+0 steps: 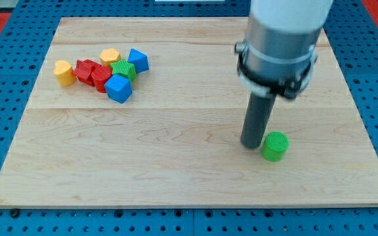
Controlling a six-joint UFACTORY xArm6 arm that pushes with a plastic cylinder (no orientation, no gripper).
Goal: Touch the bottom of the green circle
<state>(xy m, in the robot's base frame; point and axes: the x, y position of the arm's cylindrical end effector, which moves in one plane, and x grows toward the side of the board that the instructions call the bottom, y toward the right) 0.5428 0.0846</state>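
Closing in on the green circle (275, 145), lying alone toward the view's lower right on the wooden board (176, 170), well apart from everything else. Standing just beside its left edge with my tip (252, 145), apparently touching or a hair off; impossible to tell which from here. Judging the approach step as nearly done but the contact side as wrong so far: reaching the bottom of the circle, meaning the edge facing the view's bottom, not the left flank. Needing next, by that reading, a short slide toward the view's bottom, clear of the block, then across to the right until sitting directly under it, then a gentle nudge upward, just enough to meet the rim without shoving the block away. Risking a sideways push to the right if moving straight across now. Hanging upright, the dark rod dropping straight from the grey cylindrical wrist (277, 46) entering from the view's top. Nothing to spread or pinch here: a plain rod, bare, carrying nothing. Leaving alone the cluster at the view's upper left: yellow heart (63, 72), two red blocks (92, 73), yellow hexagon (110, 56), green block (123, 69), and two blue blocks (118, 88).
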